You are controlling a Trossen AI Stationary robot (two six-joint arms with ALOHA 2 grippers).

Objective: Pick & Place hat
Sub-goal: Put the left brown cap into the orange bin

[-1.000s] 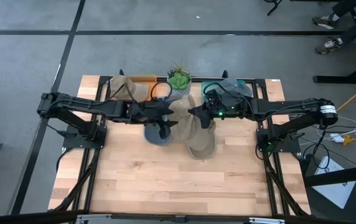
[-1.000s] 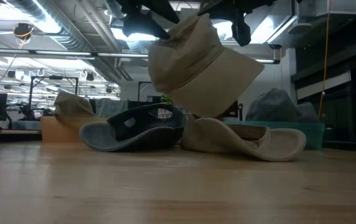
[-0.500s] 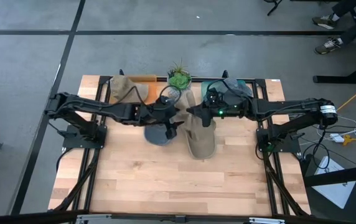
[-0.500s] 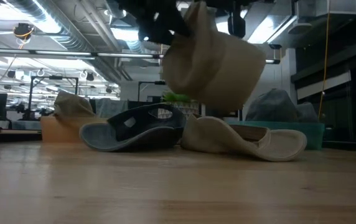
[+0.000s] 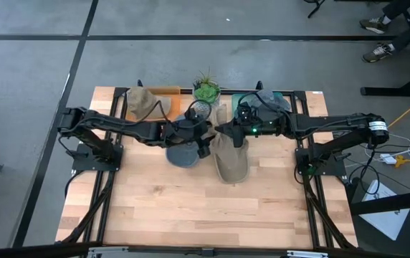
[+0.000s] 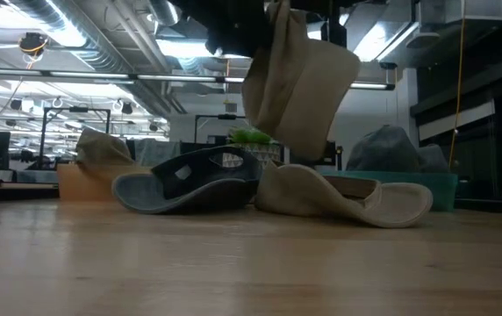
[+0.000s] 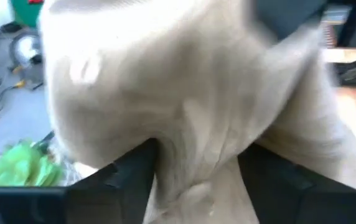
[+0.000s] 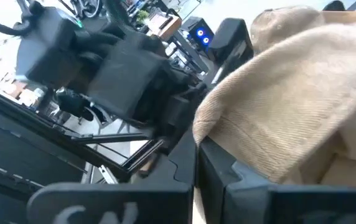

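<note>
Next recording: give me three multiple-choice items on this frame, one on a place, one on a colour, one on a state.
1. Where is the beige fabric bucket hat?
A. flat on the wood
B. hanging above the table
C. in the teal bin

2. What colour is the hat lying beside the flat beige hat?
A. red
B. white
C. dark grey-blue

3. The right gripper is
A. shut on the hanging hat
B. open, holding nothing
C. parked off the table

Key: 1 B, low view shows it hanging clear; 2 C, the dark grey-blue hat; 3 A, jaws pinch its fabric.
</note>
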